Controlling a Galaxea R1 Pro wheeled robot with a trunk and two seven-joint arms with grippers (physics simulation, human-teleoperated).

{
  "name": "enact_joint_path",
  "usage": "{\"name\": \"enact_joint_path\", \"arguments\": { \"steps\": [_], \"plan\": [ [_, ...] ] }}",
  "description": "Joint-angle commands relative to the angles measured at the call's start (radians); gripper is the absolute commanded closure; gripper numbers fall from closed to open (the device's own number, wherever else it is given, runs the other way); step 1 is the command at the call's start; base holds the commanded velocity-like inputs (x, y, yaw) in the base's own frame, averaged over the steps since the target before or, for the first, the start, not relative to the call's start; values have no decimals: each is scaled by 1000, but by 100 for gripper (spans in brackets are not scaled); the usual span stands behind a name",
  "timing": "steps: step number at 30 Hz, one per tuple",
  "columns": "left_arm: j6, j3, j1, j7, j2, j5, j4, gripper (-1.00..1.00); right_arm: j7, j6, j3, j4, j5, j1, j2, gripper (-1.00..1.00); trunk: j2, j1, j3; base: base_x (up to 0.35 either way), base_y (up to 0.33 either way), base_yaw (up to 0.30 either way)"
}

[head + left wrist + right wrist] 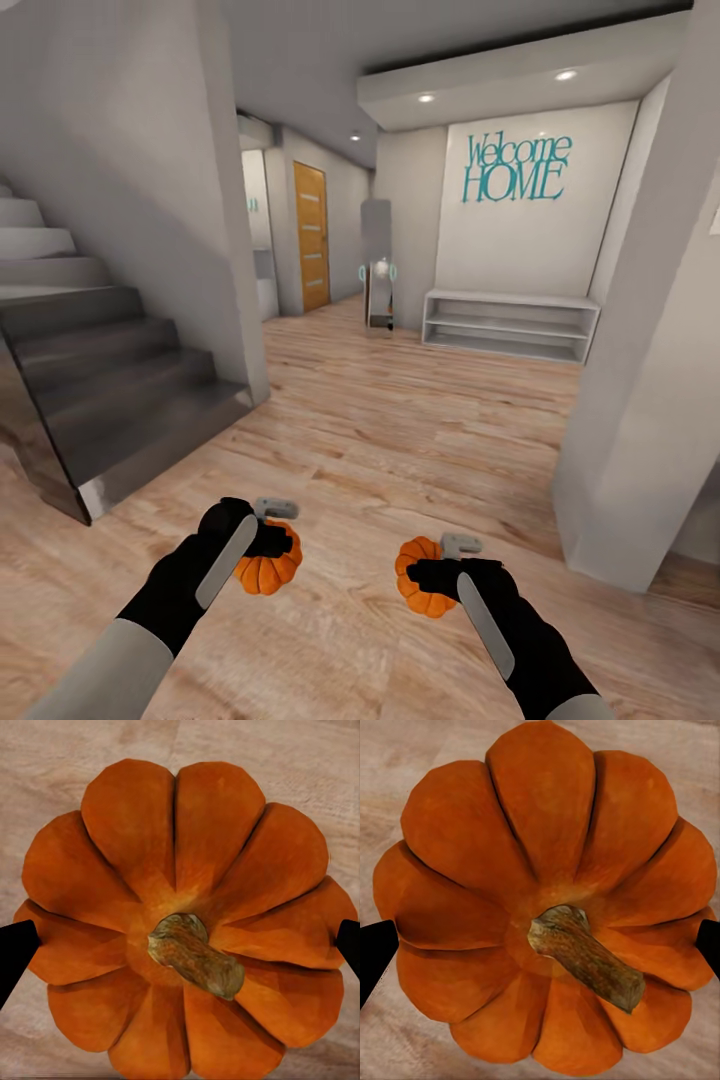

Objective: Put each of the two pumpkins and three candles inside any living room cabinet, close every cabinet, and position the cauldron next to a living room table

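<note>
Each tool is clenched on a pumpkin: the left tool [268, 535] grips the left pumpkin [268, 568], the right tool [432, 570] the right pumpkin [420, 585], both carried low over the wooden floor [400, 440]. They look light, firm and ribbed, best gripped across the sides, as now. Stairs [100, 360] rise on the left, a white shelf unit [510, 325] stands ahead, and a wall corner [630, 420] crowds the right.
</note>
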Motion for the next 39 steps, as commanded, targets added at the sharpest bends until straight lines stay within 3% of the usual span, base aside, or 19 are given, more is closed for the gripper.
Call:
{"name": "enact_joint_path", "arguments": {
  "steps": [1,39],
  "plan": [
    [2,-3,-1,11,1,9,-1,100,-8,2,1,-1,-12,0,-1,100,7,-4,1,0,0,198],
    [2,-6,0,11,0,5,-1,100,-6,-1,3,-1,-12,0,3,100,273,-150,75,0,0,194]
  ]
}}
